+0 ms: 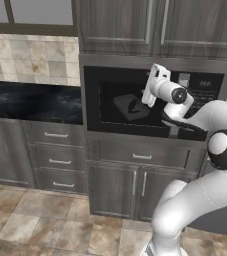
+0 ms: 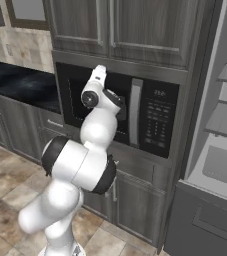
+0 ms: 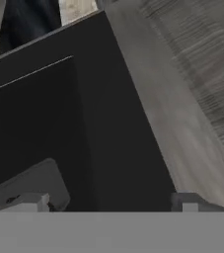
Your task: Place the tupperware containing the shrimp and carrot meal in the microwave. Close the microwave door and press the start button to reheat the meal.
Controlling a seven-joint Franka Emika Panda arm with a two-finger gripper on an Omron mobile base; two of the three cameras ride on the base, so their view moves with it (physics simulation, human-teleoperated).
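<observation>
One microwave (image 2: 117, 112), microwave door (image 2: 97, 107) shut, contents dimly visible through dark glass; fingers (image 3: 32, 201) spread wide, empty.

One microwave (image 2: 117, 112) with one door (image 1: 130, 102) and one handle (image 2: 134, 112), right by the gripper (image 1: 172, 131). Three drawers (image 1: 56, 135) left of it. Two lower cabinet doors (image 1: 115, 187) below it.

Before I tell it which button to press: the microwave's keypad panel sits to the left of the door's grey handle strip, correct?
Not quite. The keypad panel sits to the right of the grey handle strip on the microwave door, as seen in the right base view.
</observation>
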